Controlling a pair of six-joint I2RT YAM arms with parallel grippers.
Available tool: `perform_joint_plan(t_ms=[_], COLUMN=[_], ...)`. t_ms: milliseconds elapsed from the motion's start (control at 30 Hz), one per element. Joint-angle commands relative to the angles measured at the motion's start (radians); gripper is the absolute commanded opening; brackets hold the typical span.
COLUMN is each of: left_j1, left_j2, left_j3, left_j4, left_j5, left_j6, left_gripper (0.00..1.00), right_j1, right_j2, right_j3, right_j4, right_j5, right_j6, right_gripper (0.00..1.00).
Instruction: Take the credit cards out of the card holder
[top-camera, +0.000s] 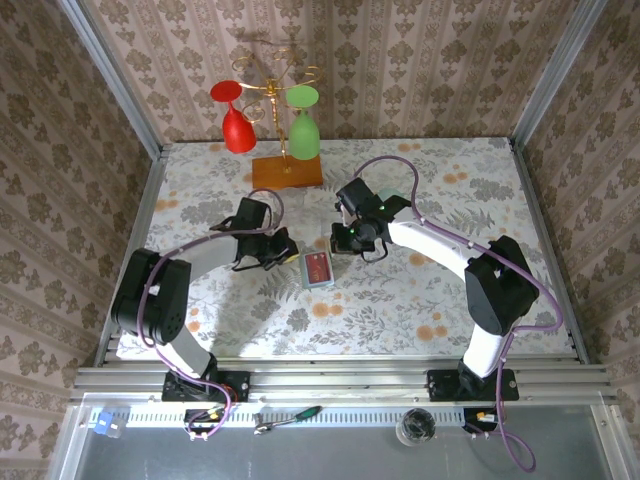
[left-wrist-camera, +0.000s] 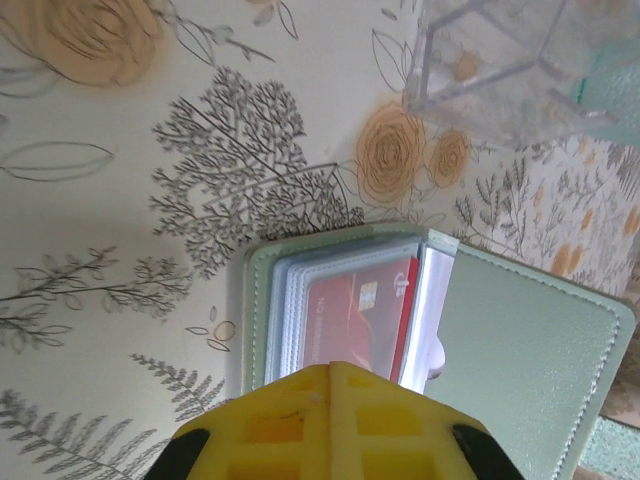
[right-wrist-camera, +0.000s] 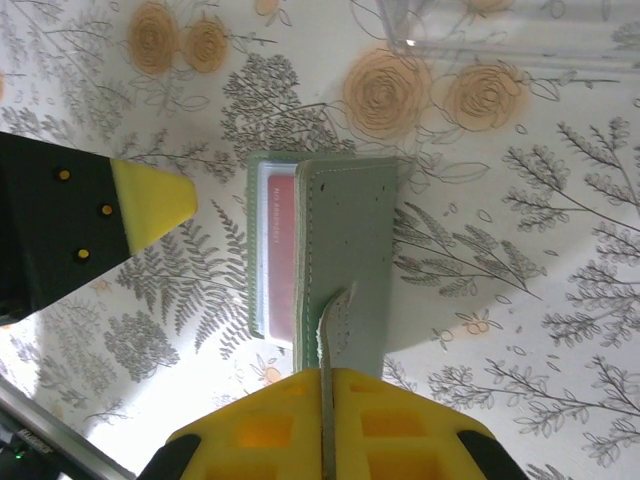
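The card holder (top-camera: 317, 270) lies open mid-table, pale green, with a red credit card (left-wrist-camera: 360, 310) showing in its clear sleeves. My right gripper (right-wrist-camera: 325, 372) is shut on the holder's small strap tab (right-wrist-camera: 337, 312) and holds the cover panel (right-wrist-camera: 350, 230) raised over the red card (right-wrist-camera: 280, 240). My left gripper (left-wrist-camera: 331, 368) is shut with its yellow tips just left of the holder; nothing shows between its jaws. From the right wrist its tip (right-wrist-camera: 180, 200) sits left of the holder. Other cards are hidden.
A clear plastic box (left-wrist-camera: 500, 60) stands just beyond the holder. At the back, an orange-brown wooden slab (top-camera: 287, 172) carries a gold rack with a red glass (top-camera: 236, 125) and a green glass (top-camera: 303, 130). Walls enclose the table.
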Motion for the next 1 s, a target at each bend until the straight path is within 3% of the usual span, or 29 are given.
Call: perform_joint_plan(t_ms=[0,533,967], left_j1=[-0.03,-0.061,-0.063], left_j2=[0.041,0.084,0.115], left_j3=[0.046,0.006,-0.006], left_j4=[-0.039,-0.074,-0.078], left_j5=[0.019,-0.022,-0.025], left_j6=[0.042,0.049,0.057], left_gripper=[0.01,0.0,0.0], right_j1=[0.003,-0.009,-0.008], right_j2=[-0.023,0.025,0.124], right_j3=[0.024,-0.106,-0.129], right_j4=[-0.091,-0.131,-0.071], right_j5=[0.085,0.297,0.368], right_j6=[-0.04,-0.114,-0.131], right_gripper=[0.0,0.0,0.0])
